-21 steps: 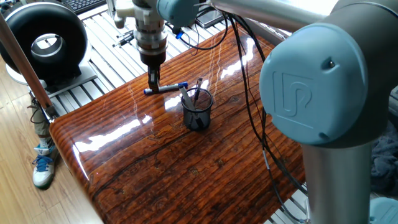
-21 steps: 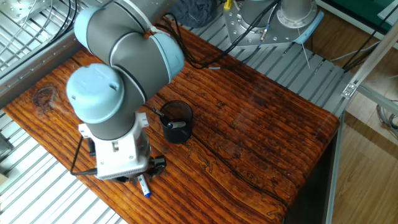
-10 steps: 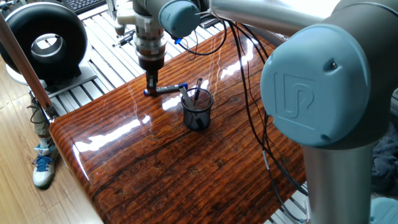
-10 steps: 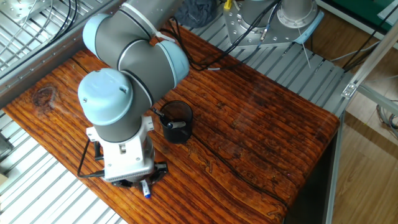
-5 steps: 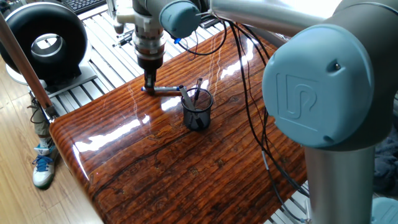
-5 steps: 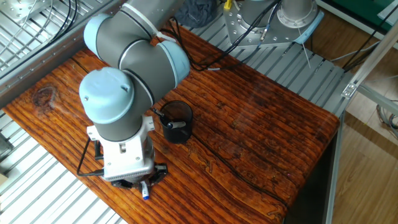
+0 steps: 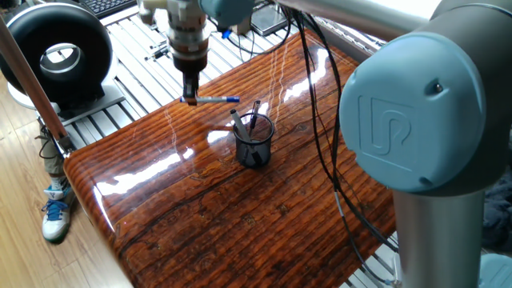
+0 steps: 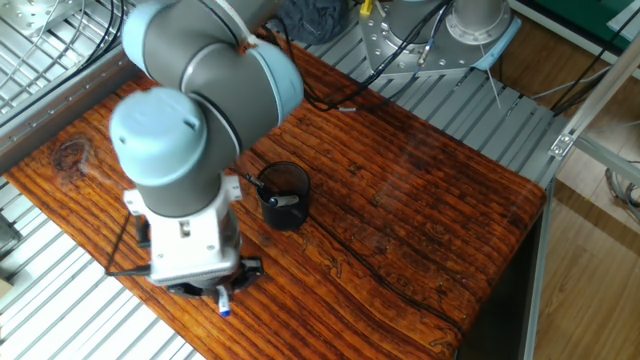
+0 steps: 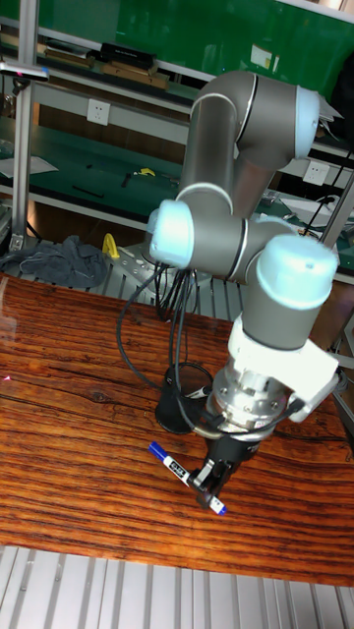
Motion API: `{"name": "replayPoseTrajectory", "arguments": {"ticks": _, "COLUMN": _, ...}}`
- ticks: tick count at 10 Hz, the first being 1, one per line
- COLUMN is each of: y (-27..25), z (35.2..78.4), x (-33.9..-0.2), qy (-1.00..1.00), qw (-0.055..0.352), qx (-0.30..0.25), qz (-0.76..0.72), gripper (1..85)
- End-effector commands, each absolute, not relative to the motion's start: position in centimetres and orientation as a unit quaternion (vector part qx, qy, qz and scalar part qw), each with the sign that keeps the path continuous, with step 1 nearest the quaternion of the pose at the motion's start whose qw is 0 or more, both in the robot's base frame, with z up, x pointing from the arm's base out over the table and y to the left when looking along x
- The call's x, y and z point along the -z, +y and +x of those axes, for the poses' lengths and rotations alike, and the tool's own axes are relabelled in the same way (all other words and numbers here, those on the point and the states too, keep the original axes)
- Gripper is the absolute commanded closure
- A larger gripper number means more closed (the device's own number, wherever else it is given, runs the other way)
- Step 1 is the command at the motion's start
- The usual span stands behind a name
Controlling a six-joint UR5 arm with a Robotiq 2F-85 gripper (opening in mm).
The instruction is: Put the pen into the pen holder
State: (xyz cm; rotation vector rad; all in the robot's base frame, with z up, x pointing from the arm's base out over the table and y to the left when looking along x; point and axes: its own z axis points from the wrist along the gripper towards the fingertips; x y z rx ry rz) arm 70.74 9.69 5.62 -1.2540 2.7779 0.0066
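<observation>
In one fixed view, the gripper (image 7: pixel 190 94) hangs at the far left, to the left of and beyond the pen holder (image 7: pixel 254 141), and its two fingers are pinched narrowly on one end of the pen (image 7: pixel 213 99). The pen is level and clear of the wooden table (image 7: pixel 240 216), its shaft reaching from the fingers towards the pen holder, with the blue end pointing that way (it stops short of the cup's rim, above and to the left of it). The pen holder stands upright on the table with a couple of dark pens (image 7: pixel 247 123) leaning inside it. Black cables (image 7: pixel 320 120) trail down across the table on the right of the pen holder.

In the other fixed view the arm's wrist hides the fingers; only the pen's blue tip (image 8: pixel 224 308) peeps out below the tool, left of and nearer the table edge than the pen holder (image 8: pixel 284 196).

In the tall fixed view the pen (image 9: pixel 177 471) slants from a blue end at the left, below the pen holder (image 9: pixel 183 407), down to the gripper (image 9: pixel 210 487), which clamps it close to its other, lower end. The pen holder is partly hidden behind the wrist.
</observation>
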Motion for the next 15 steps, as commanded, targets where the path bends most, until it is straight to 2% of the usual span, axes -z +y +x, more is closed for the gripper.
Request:
{"name": "replayPoseTrajectory", "arguments": {"ticks": 1, "y": 9.4, "z": 72.3, "x": -8.2, "qy": 0.921, "qw": 0.069, "qx": -0.014, "qz": -0.384, "gripper": 84.3}}
{"name": "replayPoseTrajectory", "arguments": {"ticks": 3, "y": 8.9, "z": 72.5, "x": -8.8, "qy": 0.927, "qw": 0.072, "qx": -0.009, "qz": -0.368, "gripper": 84.3}}
{"name": "replayPoseTrajectory", "arguments": {"ticks": 6, "y": 6.1, "z": 72.9, "x": -8.8, "qy": 0.916, "qw": 0.059, "qx": 0.046, "qz": -0.394, "gripper": 84.3}}
{"name": "replayPoseTrajectory", "arguments": {"ticks": 13, "y": 8.8, "z": 74.8, "x": -9.2, "qy": 0.888, "qw": 0.112, "qx": 0.019, "qz": -0.445, "gripper": 84.3}}
{"name": "replayPoseTrajectory", "arguments": {"ticks": 15, "y": 8.5, "z": 73.9, "x": -9.0, "qy": 0.892, "qw": 0.093, "qx": 0.016, "qz": -0.441, "gripper": 84.3}}
